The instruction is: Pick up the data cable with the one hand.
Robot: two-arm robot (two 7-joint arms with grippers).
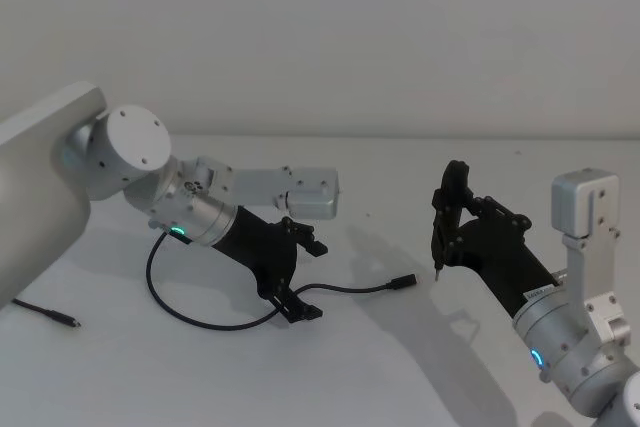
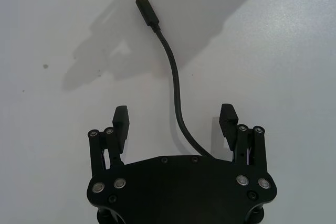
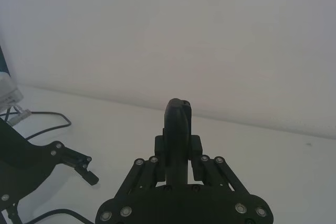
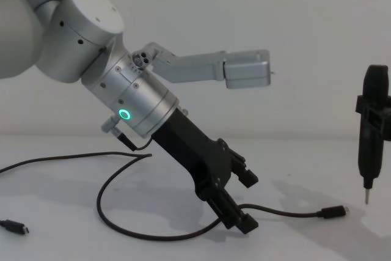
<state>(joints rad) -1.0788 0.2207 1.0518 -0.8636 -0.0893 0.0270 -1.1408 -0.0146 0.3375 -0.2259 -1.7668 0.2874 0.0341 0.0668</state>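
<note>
Lower left of the head view: the other end of the black data cable lies on the white table (image 1: 200, 377), cut off by the frame edge and well apart from the action.

Moving right, the left gripper (image 1: 308, 275) is angled down at the table, green ring glowing on its wrist. Its jaws are spread wide, one finger to each side of the data cable (image 1: 360, 288). The left wrist view shows why: the cable (image 2: 176, 85) runs straight up the middle between the fingers (image 2: 121, 120), touching neither, so the gripper (image 2: 175, 119) looks lined up to close on it, and nothing is gripped yet. The near stretch of cable disappears under the gripper's body. In the chest view the lower finger looks very close to the table, but contact is hard to call.

Further right, the cable's plug (image 1: 402, 282) rests flat on the table, silvery tip pointing away from the gripper. The cable loops back behind the left wrist and runs on to the left, towards its other end.

Right of frame, the right gripper (image 1: 450, 222) is parked clear of the cable, jaws pinched on an upright pen-like tool (image 4: 372, 132) whose tip hangs above the table.
</note>
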